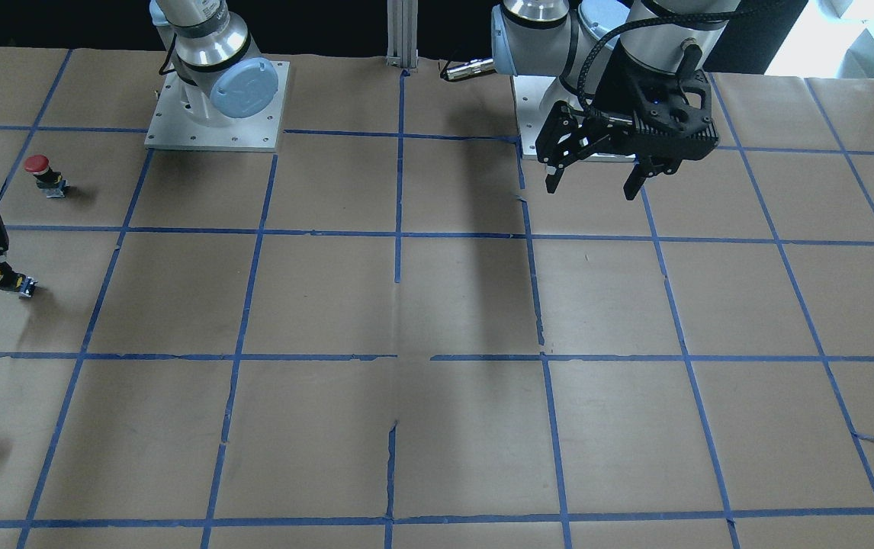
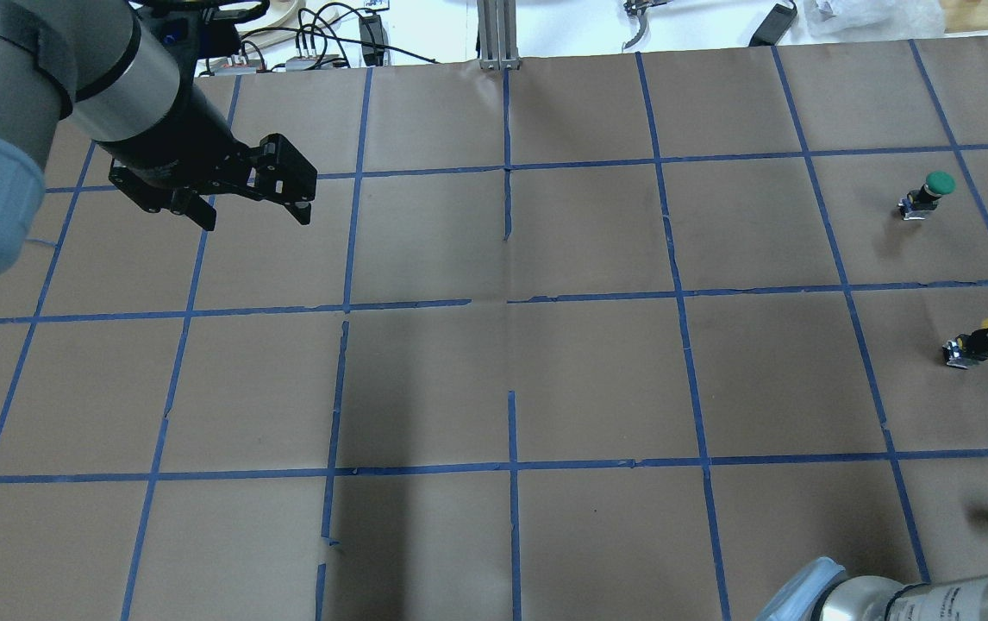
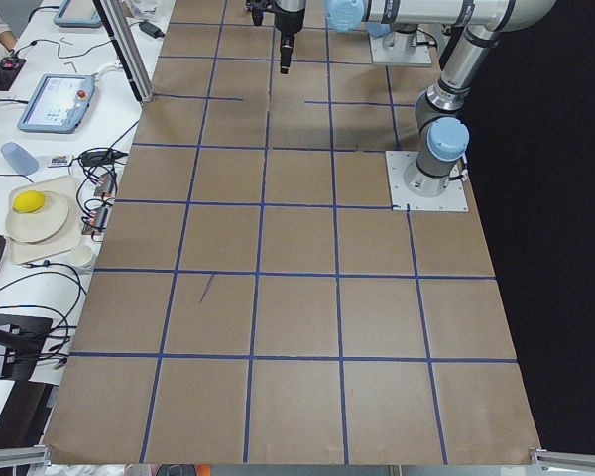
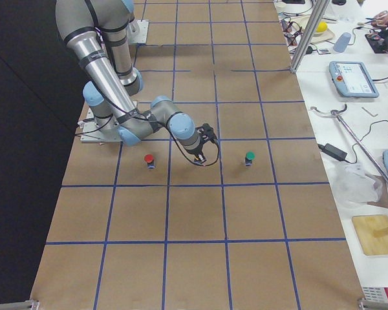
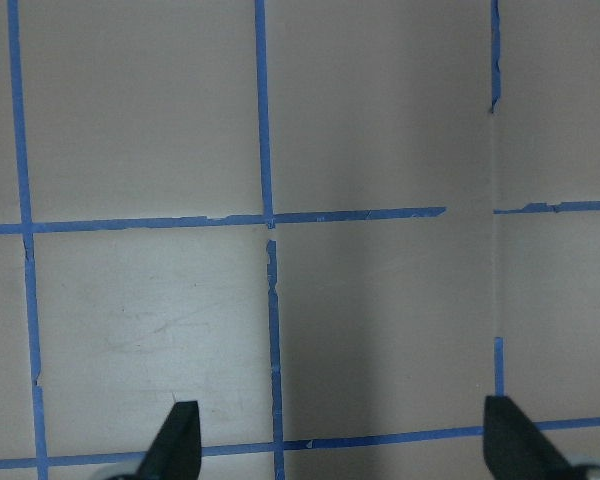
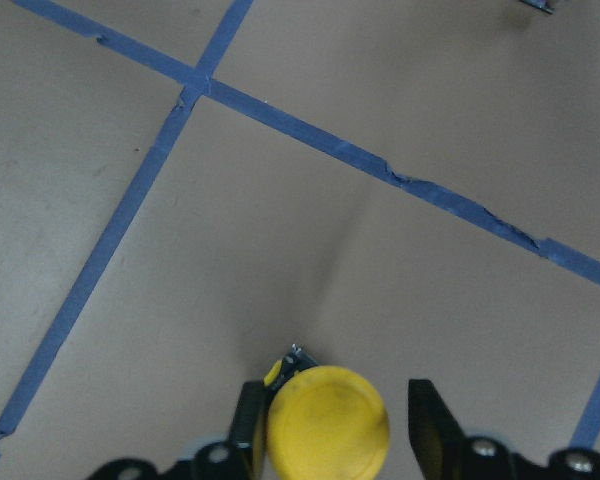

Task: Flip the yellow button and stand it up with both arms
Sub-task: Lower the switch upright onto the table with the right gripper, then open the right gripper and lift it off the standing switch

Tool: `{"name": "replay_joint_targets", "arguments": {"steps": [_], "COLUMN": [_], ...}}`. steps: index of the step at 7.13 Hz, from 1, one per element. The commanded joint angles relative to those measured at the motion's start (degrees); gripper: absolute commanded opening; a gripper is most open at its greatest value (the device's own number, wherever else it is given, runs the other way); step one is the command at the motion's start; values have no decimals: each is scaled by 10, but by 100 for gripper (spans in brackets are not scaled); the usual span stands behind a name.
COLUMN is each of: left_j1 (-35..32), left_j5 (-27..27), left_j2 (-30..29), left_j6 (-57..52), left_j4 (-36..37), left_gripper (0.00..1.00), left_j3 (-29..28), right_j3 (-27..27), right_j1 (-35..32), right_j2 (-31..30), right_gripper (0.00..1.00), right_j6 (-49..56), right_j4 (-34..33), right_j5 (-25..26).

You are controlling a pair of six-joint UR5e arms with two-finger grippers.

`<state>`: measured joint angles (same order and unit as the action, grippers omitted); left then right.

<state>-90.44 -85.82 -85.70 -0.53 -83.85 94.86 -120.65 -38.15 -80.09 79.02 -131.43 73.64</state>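
The yellow button [image 6: 327, 420] looks light and rigid, best held below its slick cap. The right gripper [image 6: 336, 405] straddles that cap, unclosed; the left gripper [image 1: 596, 187] hangs wide.

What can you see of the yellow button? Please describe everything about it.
The yellow button has a round, smooth, plastic-looking yellow cap on a small dark body with metallic parts. It seems to stand upright on the brown paper-covered table. The right gripper straddles the cap: one finger touches it, the other stands slightly apart.
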Motion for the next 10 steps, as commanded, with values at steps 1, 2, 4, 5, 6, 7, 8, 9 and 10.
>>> {"name": "replay_joint_targets", "arguments": {"steps": [1, 2, 4, 5, 6, 7, 8, 9, 10], "left_j1": [-1, -1, 0, 0, 0, 0, 0, 0, 0], "left_j5": [0, 1, 1, 1, 1, 0, 1, 1, 1], "left_j2": [0, 0, 1, 1, 1, 1, 1, 1, 1], "left_j6": [0, 0, -1, 0, -1, -1, -1, -1, -1], "left_j4": [0, 0, 0, 0, 0, 0, 0, 0, 0], "left_gripper": [100, 100, 100, 100, 100, 100, 100, 100, 100], "left_j3": [1, 1, 1, 1, 1, 1, 1, 1, 1], "right_j3": [6, 8, 24, 41, 67, 105, 140, 165, 176], "right_j1": [-1, -2, -25, -65, -112, -172, -248, -324, -391], "right_j2": [-8, -23, -94, -128, -156, -170, -171, -170, -169], "right_gripper": [100, 100, 100, 100, 100, 100, 100, 100, 100], "right_j6": [-2, -19, -126, -209, -283, -396, -489, -575, -681], "right_j4": [8, 22, 107, 174, 240, 301, 330, 337, 348], "right_j5": [10, 12, 31, 32, 33, 33, 50, 95, 104]}}
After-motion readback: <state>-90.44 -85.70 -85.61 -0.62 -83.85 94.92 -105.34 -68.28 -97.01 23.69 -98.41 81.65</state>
